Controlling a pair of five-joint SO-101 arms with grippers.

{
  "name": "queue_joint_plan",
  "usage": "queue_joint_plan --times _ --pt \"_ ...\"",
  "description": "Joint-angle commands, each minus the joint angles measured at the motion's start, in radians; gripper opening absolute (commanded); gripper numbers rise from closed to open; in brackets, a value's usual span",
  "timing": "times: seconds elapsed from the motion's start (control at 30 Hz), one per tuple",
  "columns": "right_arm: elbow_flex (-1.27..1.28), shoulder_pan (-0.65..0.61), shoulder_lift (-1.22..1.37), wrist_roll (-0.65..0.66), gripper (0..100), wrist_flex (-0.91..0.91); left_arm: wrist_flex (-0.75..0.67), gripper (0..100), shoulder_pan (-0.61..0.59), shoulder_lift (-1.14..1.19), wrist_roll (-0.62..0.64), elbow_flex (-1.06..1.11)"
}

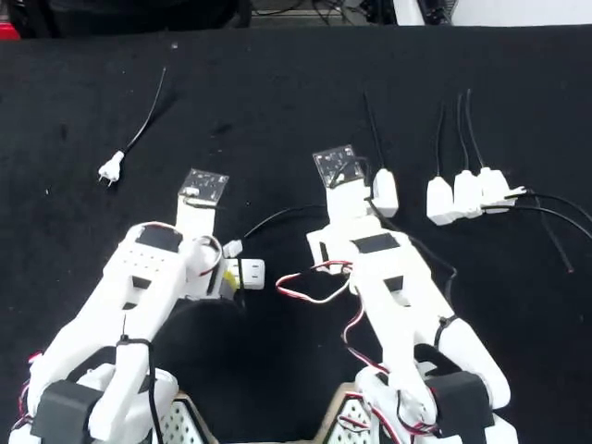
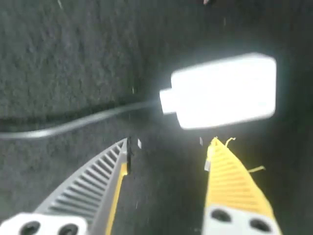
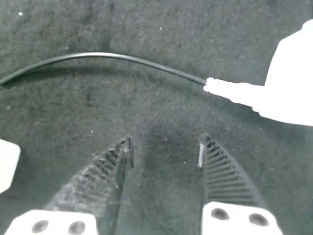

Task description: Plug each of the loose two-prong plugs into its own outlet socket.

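My left gripper (image 2: 168,147) is open, one finger (image 2: 232,181) yellow and the other grey. Just past its tips lies a white socket block (image 2: 225,90) on the black cloth, with a white plug stub (image 2: 168,100) at one end and a dark cord trailing off. In the high view that block (image 1: 252,273) sits beside the left arm's wrist. My right gripper (image 3: 164,144) is open over bare cloth. Beyond it a thin black cord (image 3: 107,58) arcs to a white plug body (image 3: 288,83). A loose two-prong plug (image 1: 111,169) lies far left.
Three white blocks (image 1: 467,194) with cords stand in a row at the right, and another white block (image 1: 385,191) lies by the right arm. Red and white servo wires (image 1: 314,287) loop between the arms. A white piece (image 3: 7,164) shows at the right wrist view's edge.
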Motion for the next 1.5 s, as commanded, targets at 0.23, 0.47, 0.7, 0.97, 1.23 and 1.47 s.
queue_joint_plan --times 0.23,0.47,0.7,0.97,1.23,1.47 --pt "-0.051 0.015 -0.044 -0.008 20.1 -0.014 0.281 26 -0.305 0.006 -0.269 -0.478" --pt "-0.053 0.012 -0.038 -0.008 20.1 -0.014 0.287 26 -0.453 0.275 -0.486 -0.743" --pt "-0.053 0.012 -0.036 -0.008 20.1 -0.015 0.288 26 -0.507 0.654 -0.574 -1.144" --pt "-0.051 0.014 -0.036 -0.008 20.1 -0.017 0.288 26 -0.518 0.974 -0.743 -1.514" --pt "-0.05 0.015 -0.036 -0.008 20.1 -0.017 0.288 26 -0.529 1.261 -0.74 -1.84" --pt "-0.05 0.015 -0.036 -0.008 20.1 -0.015 0.33 26 -0.572 1.442 -0.74 -2.077"
